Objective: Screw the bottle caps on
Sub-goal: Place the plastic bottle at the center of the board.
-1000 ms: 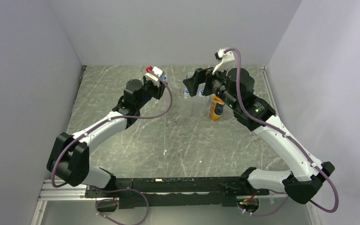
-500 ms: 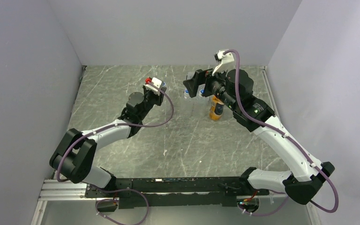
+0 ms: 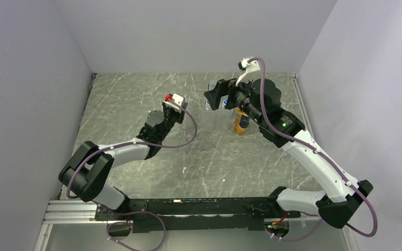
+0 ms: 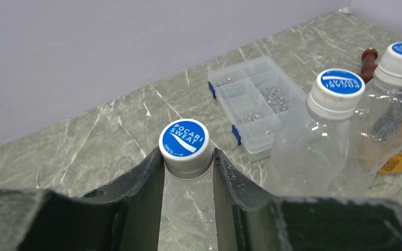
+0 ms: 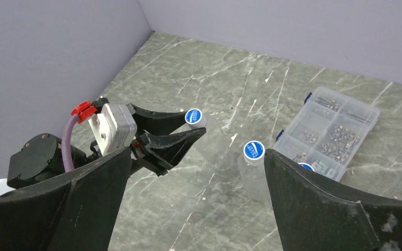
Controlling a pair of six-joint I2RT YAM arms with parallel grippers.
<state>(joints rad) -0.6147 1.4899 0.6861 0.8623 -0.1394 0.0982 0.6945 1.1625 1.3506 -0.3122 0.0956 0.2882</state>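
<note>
A blue bottle cap (image 4: pixel 185 141) sits on the neck of a clear bottle (image 4: pixel 187 209). My left gripper (image 4: pixel 187 155) is shut on the cap, one finger pressed against each side. The right wrist view shows the same grip on that cap (image 5: pixel 193 115), with the left gripper (image 5: pixel 194 122) reaching in from the left. Two more clear bottles (image 4: pixel 314 141) stand to the right, each with its own blue cap (image 4: pixel 340 83). An orange bottle (image 3: pixel 241 123) stands to the right of them. My right gripper (image 5: pixel 197 157) hangs open above the table, holding nothing.
A clear compartment box (image 4: pixel 254 99) of small metal parts lies behind the bottles, near the back wall. A small brown object (image 4: pixel 369 56) stands at the far right. Grey walls close in the marble table (image 3: pixel 136 94) on three sides.
The left wrist has drawn back toward the near side and the left arm has sunk lower. The right arm has barely moved and its jaws stay wide.
</note>
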